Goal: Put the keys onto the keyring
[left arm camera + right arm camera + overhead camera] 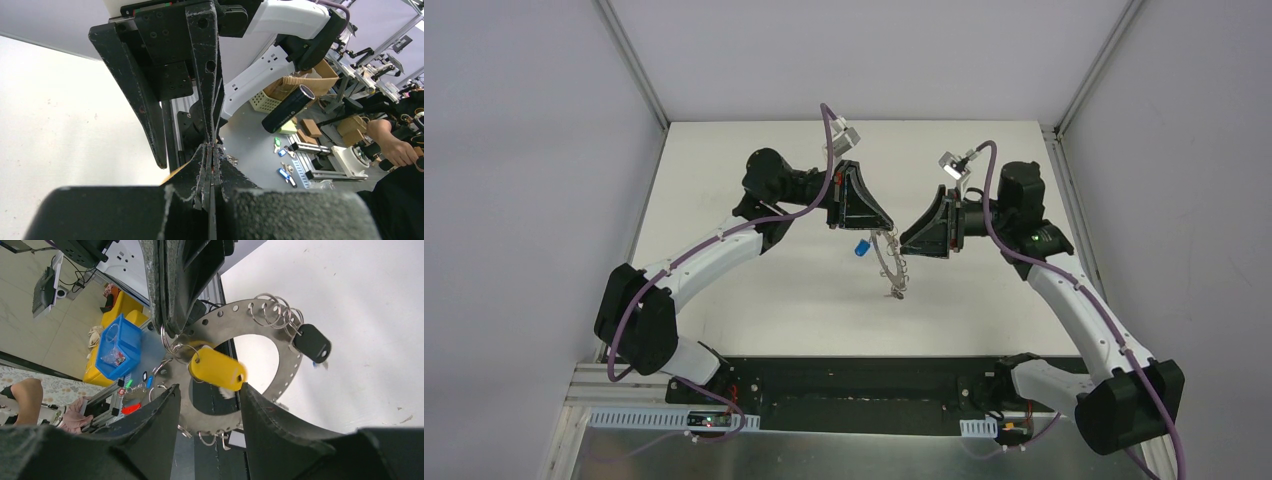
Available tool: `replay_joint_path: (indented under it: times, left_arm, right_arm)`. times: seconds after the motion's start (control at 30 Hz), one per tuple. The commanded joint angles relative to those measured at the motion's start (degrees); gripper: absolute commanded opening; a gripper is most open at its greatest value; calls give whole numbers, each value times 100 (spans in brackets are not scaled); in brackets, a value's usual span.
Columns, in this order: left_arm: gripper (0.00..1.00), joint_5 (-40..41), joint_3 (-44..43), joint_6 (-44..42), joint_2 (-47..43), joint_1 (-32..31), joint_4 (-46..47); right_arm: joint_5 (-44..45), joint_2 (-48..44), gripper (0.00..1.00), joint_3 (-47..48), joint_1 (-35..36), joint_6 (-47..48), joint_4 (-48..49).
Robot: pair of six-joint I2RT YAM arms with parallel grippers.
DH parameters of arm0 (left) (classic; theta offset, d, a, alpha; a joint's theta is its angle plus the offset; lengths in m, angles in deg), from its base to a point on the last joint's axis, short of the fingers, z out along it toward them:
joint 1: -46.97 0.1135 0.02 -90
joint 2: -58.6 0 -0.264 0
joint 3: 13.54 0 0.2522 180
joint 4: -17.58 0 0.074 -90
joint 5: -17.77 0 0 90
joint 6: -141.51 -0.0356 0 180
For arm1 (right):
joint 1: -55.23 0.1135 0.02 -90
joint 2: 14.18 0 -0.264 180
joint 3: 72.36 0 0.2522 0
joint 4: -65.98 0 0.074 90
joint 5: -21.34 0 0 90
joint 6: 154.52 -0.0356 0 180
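Left gripper (pixel 211 155) has its fingers pressed tight on the keyring (pixel 235 315), clamping the rim at ten o'clock in the right wrist view. Right gripper (pixel 209 390), fingers spread, flanks the yellow key (pixel 216 369) dangling from a loop. Black key (pixel 311 342) hangs at two o'clock. From above, the blue key (pixel 861 248) sits at the ring's ten o'clock.

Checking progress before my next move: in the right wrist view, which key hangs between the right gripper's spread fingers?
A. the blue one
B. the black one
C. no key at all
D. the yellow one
D: the yellow key hangs off the keyring, in the gap between the open fingers of the right gripper, while the black key sits off to the side on the ring's rim.
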Motion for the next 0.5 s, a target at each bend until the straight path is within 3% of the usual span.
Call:
replay_joint_path:
  times: [0.0, 0.47]
  left_arm:
    - [0, -104, -10, 87, -128, 55, 478]
    - [0, -51, -53, 132, -68, 47, 446]
  right_arm:
    - [-54, -150, 51, 327, -50, 290, -134]
    - [344, 93, 58, 579, 253, 858, -495]
